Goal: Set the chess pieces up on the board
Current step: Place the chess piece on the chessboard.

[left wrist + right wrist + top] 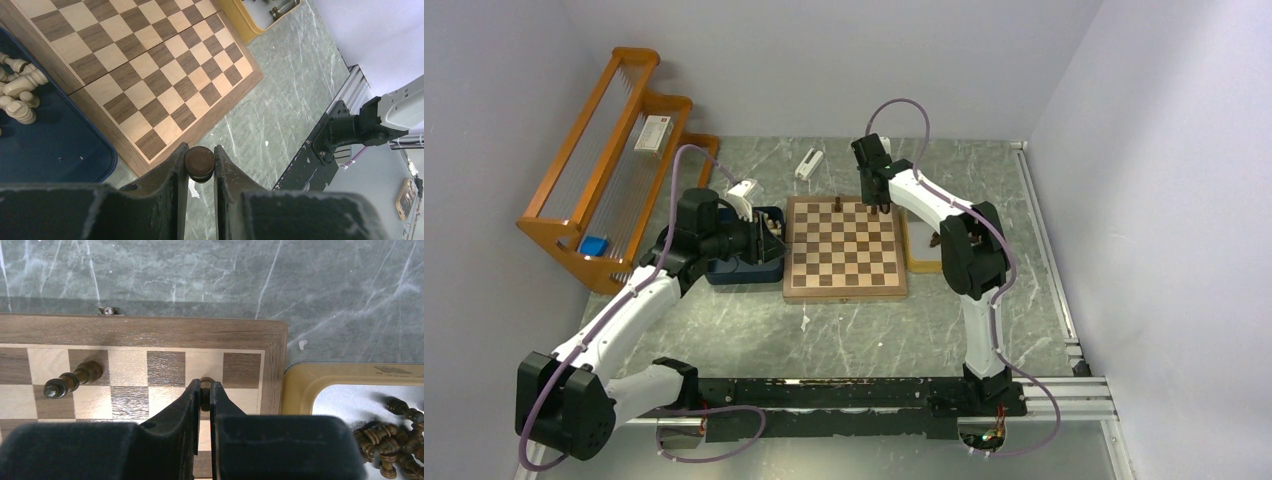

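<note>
Dark brown wood is pinched between the fingers of the right gripper: the jaws are clamped on a slim dark chess piece, held over the squares just inside the far right corner of the board. The wrist view does not show whether its base touches the wood yet. On the far row, a few squares nearer the board's left side, another dark piece stands upright on a dark square. Just beyond the board's right rim lies the yellow tray with the remaining dark pieces heaped on their sides. Off the board's left rim, the left gripper is closed on a second piece, seen end-on as a round dark disc, so its kind cannot be told. Beside it, touching the board's left rim, sits the dark blue tray holding the cream pieces. The step in hand looks like the seating of a dark back-row piece, with the setup barely begun. Next, the right arm should lower until the base sits flat and centred in its square, part the jaws a little, then rise straight up so that nothing tips. The left arm would do well to wait until the board's far side is free.
</note>
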You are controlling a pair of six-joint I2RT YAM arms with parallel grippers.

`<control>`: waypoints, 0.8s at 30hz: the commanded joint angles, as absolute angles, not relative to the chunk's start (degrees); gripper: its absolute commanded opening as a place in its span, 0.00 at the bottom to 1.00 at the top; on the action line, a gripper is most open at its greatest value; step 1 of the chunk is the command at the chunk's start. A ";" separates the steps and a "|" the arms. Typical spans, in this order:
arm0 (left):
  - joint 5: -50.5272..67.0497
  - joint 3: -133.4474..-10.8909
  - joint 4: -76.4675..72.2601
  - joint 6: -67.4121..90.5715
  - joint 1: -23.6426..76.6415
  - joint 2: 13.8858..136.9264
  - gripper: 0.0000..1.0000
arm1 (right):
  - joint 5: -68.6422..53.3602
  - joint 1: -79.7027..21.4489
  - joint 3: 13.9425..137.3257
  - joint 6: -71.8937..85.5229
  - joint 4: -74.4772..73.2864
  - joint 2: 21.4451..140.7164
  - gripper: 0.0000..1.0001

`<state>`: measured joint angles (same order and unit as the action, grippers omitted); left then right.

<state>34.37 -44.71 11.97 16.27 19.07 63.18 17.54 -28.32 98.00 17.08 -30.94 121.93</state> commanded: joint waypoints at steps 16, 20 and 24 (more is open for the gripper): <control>35.62 -44.56 12.25 15.48 19.07 61.54 0.20 | 18.30 -28.39 101.05 16.25 -29.58 125.55 0.05; 35.25 -44.74 12.57 15.30 19.07 61.48 0.21 | 18.18 -28.42 100.30 16.66 -29.81 125.92 0.10; 35.36 -44.82 12.48 15.38 19.07 61.56 0.21 | 17.85 -28.47 100.15 16.84 -29.88 125.61 0.14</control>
<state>34.35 -44.71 12.23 16.19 19.07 62.72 17.82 -28.32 100.01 16.62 -29.58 123.81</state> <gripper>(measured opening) 0.248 0.125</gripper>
